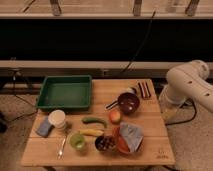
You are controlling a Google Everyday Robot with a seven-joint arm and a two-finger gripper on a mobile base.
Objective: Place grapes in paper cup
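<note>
**Figure. Tabletop at an early stage of the grape-to-cup task.** Nothing of the task is done. The grapes [105,143], a small bunch of dark reddish-purple round berries, lie at the near edge of the slatted pale wooden table [150,125]. They sit in or on a small dark cup [97,143]; which of the two cannot be told. The paper cup [57,119], a short off-white cylinder with a plain matte wall and round rim, stands upright at the left, well apart from the grapes. The reach, the grasp, the carry and the release are all left to do.

The gripper [160,110] hangs just past the right edge of the table, beside the white, smooth-shelled arm [190,82]. Its two pale fingers stand apart, and it has hold of nothing.

Between bunch and cup lie a small glossy green cup [77,141], a curved yellow banana [91,132] and a long green vegetable [94,120]. Just right of the grapes, an orange plate [120,145] bears a crumpled grey-blue bag [131,134]. Farther back stand an orange-red round fruit [115,116], a large maroon bowl [128,102] and a shallow rectangular green plastic tray [65,92].

The berries are small, rounded and loosely joined — a light pinch from above seems apt.
</note>
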